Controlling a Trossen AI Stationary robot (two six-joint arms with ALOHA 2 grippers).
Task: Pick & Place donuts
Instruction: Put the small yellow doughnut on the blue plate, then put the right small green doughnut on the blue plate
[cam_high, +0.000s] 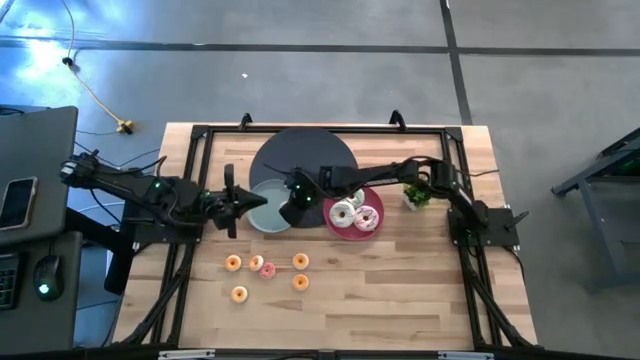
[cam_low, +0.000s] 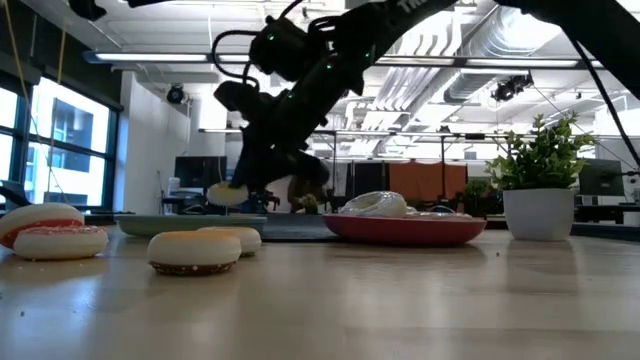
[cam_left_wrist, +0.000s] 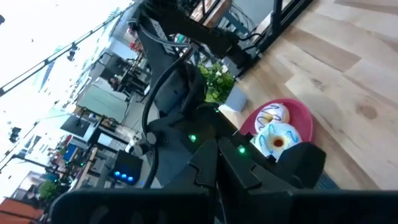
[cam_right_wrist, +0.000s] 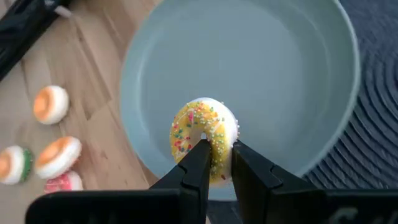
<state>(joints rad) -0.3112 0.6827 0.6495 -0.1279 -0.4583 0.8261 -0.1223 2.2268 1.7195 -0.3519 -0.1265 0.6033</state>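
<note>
My right gripper (cam_right_wrist: 217, 149) hangs over the pale grey-green plate (cam_right_wrist: 292, 81), shut on a small yellow-iced donut with sprinkles (cam_right_wrist: 202, 130). In the high view this gripper (cam_high: 293, 212) covers the plate's right part (cam_high: 262, 208). My left gripper (cam_high: 240, 203) is shut and holds nothing, just left of that plate. A pink plate (cam_high: 372, 232) to the right carries a white-iced donut (cam_high: 343, 213) and a second iced donut (cam_high: 366, 220). Several tiny donuts (cam_high: 268, 270) lie flat on the wood nearer the front edge. My right gripper has the yellow donut's ring (cam_right_wrist: 217, 163) pinched, with one finger (cam_right_wrist: 198, 163) at the hole and the other (cam_right_wrist: 249, 165) outside the rim. The fingers slant down from the table's right. The donut (cam_low: 228, 193) hangs clear just above the plate, iced face tilted up.
A dark round mat (cam_high: 305, 150) lies under the far parts of both plates. A small potted plant (cam_high: 416, 196) stands right of the pink plate. Tiny donuts (cam_low: 195, 250) sit close to the low camera. A black frame (cam_high: 200, 130) edges the table.
</note>
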